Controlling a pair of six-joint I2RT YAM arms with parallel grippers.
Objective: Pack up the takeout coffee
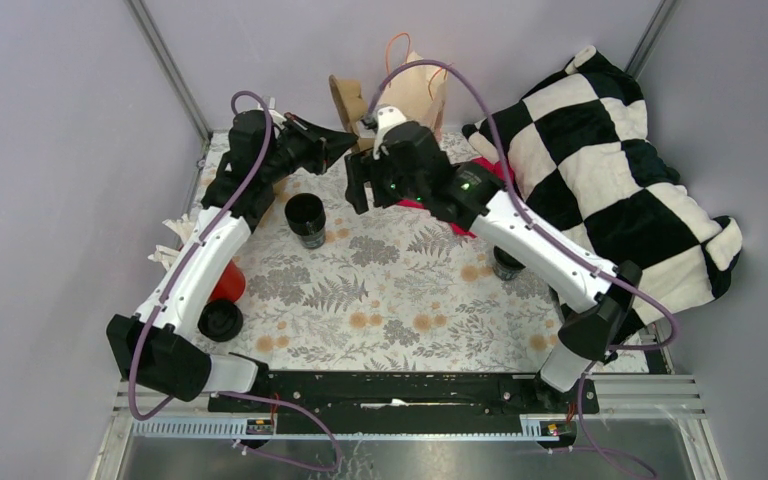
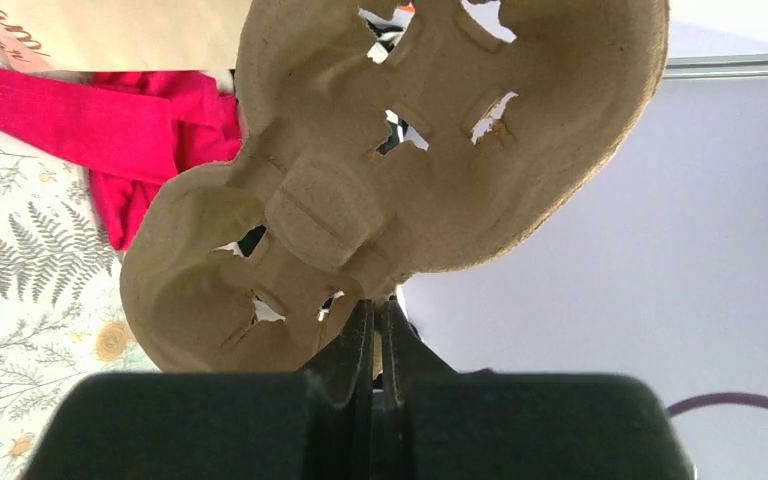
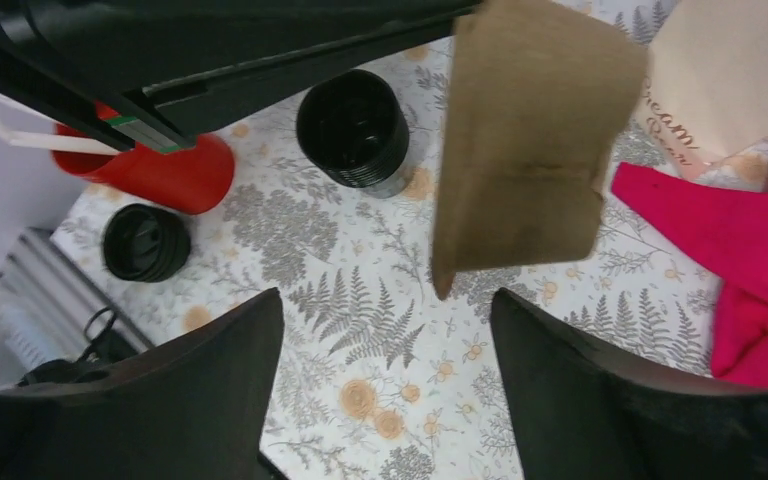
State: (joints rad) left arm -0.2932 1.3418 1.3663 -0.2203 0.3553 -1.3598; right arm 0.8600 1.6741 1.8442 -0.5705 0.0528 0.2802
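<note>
The takeout coffee, a small black cup (image 1: pixel 305 218) (image 3: pixel 352 128), stands on the fern-print table left of centre; no lid is on it. My left gripper (image 1: pixel 352 141) (image 2: pixel 380 312) is shut on the edge of the brown cardboard cup tray (image 1: pixel 344 97) (image 2: pixel 380 170), holding it in the air near the paper bag (image 1: pixel 416 90). My right gripper (image 1: pixel 365 190) (image 3: pixel 385 300) hovers open over the table, to the right of the cup, with nothing between its fingers. The tray (image 3: pixel 530 130) hangs just in front of it.
A red cup (image 1: pixel 226 283) (image 3: pixel 165 172) of white straws stands at the left, with a black cup (image 1: pixel 220 320) (image 3: pixel 145 242) near it. Another black cup (image 1: pixel 507 263) shows partly under the right arm. A red cloth (image 3: pixel 740 235) and a checkered blanket (image 1: pixel 610 170) fill the right.
</note>
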